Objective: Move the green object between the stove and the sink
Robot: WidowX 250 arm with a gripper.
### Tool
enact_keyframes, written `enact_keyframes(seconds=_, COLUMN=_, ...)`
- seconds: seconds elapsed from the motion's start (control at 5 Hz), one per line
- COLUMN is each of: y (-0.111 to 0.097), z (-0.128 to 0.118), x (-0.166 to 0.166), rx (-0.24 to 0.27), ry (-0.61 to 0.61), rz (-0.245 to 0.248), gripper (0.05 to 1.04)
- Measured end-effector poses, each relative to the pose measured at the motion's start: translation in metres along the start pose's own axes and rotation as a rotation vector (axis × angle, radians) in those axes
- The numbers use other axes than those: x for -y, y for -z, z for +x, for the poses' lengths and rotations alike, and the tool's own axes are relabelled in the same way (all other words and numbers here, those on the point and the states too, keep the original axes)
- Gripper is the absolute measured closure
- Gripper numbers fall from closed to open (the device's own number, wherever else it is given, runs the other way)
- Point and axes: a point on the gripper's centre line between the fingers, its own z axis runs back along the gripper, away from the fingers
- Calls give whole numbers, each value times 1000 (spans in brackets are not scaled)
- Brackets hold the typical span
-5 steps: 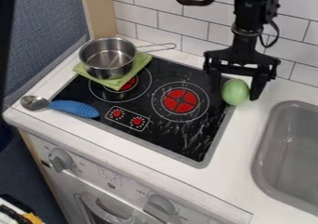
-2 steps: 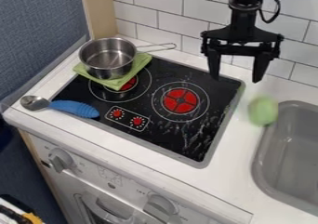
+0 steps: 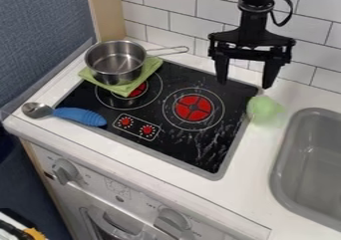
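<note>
Between stove (image 3: 200, 157) and sink (image 3: 277, 167), green object (image 3: 265, 109) seen on tabletop (image 3: 256, 159), close by stove's edge; contact with edge cannot be told. Placement judged nearly complete; only steady rest left to be confirmed. Outline blurred: pointing direction and long axis cannot be made out. From object, hand (image 3: 245, 84) seen at 11 o'clock, spread wide, nothing gripped. Sink's near rim at 4 o'clock, stove at 9, pot (image 3: 115, 64) on folded green cloth (image 3: 126, 89) at 10.
</note>
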Motion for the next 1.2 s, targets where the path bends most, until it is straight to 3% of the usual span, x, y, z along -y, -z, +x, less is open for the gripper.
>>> enact_keyframes(seconds=0.2, y=14, z=-7, x=6, rx=-40, ry=40, rz=20, gripper=83)
enact_keyframes(seconds=0.4, y=16, z=-12, x=0, rx=-56, ry=53, rz=68, gripper=83)
enact_keyframes(seconds=0.6, y=11, z=-16, x=-19, rx=-103, ry=78, rz=135, gripper=83)
enact_keyframes(seconds=1.0, y=0, z=-19, x=-82, rx=-105, ry=2, rz=118, gripper=83)
enact_keyframes(seconds=1.2, y=1, z=-24, x=-121, rx=-135, ry=16, rz=188, gripper=83)
